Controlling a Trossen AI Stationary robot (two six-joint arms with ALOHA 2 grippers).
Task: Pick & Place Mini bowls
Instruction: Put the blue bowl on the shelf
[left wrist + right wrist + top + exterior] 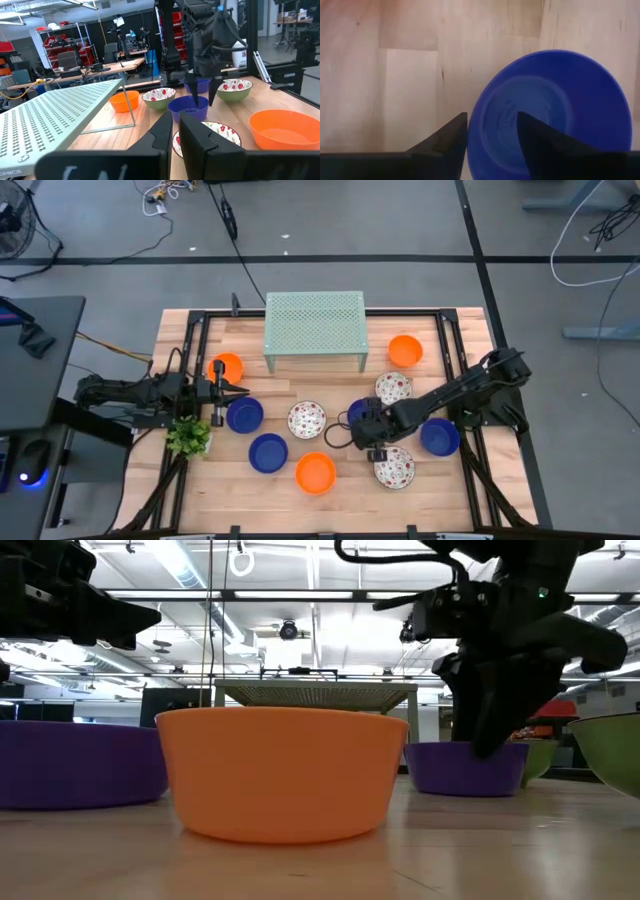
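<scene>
Several mini bowls sit upright on the wooden table: dark blue, orange, and white with red speckles. My right gripper [362, 423] is open and points down over a dark blue bowl [358, 411] near the table's middle. In the right wrist view its fingers [490, 117] stand on either side of that bowl's rim [471, 137], one inside and one outside. I cannot tell whether they touch it. My left gripper [238, 390] waits shut and empty at the left, between an orange bowl [226, 367] and a blue bowl [244, 415].
A mint-green perforated stand [314, 328] stands at the far middle. A small green plant [189, 437] sits at the left edge. Around the right gripper are a speckled bowl [307, 419], another speckled bowl [394, 467], a blue bowl [440, 436] and an orange bowl [316, 472].
</scene>
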